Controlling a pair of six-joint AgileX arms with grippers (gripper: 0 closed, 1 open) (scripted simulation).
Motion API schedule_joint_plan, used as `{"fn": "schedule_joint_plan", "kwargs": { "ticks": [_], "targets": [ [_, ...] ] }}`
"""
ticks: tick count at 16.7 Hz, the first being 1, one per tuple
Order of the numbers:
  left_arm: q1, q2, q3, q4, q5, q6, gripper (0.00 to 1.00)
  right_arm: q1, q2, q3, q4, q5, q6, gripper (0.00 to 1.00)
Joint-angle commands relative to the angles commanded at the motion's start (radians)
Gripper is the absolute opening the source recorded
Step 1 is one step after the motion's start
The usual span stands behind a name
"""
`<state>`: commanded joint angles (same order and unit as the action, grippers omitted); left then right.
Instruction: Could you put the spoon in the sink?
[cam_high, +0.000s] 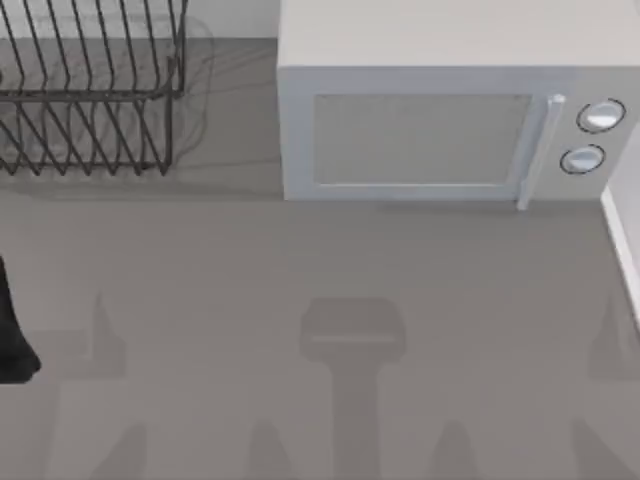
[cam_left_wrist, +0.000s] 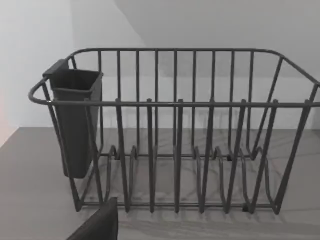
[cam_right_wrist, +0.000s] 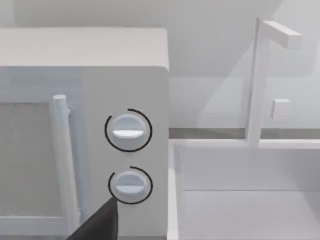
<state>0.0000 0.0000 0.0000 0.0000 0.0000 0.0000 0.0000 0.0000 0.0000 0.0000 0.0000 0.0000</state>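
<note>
The spoon is out of view. The white sink (cam_right_wrist: 240, 165) lies just past the microwave's knob side, and its rim (cam_high: 624, 250) runs along the table's right edge in the top view. My left arm (cam_high: 12, 330) sits as a dark shape at the table's left edge. A dark part of my left gripper (cam_left_wrist: 98, 226) faces the dish rack. A dark part of my right gripper (cam_right_wrist: 100, 224) hangs in front of the microwave's lower knob (cam_right_wrist: 130, 184).
A dark wire dish rack (cam_high: 90, 95) with a dark utensil cup (cam_left_wrist: 75, 120) stands at the back left. A white microwave (cam_high: 430, 120) with its door shut fills the back middle and right. A white faucet (cam_right_wrist: 257, 80) rises behind the sink.
</note>
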Motion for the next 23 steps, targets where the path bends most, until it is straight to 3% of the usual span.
{"fn": "schedule_joint_plan", "kwargs": {
  "ticks": [7,17,23],
  "targets": [
    [0.000,0.000,0.000,0.000,0.000,0.000,1.00,-0.036,0.164,0.133,-0.153,0.001,0.052,1.00],
    [0.000,0.000,0.000,0.000,0.000,0.000,1.00,-0.175,1.010,0.603,-0.818,0.004,0.258,1.00],
    [0.000,0.000,0.000,0.000,0.000,0.000,1.00,-0.231,1.301,0.807,-1.051,0.005,0.339,1.00]
  ]
}}
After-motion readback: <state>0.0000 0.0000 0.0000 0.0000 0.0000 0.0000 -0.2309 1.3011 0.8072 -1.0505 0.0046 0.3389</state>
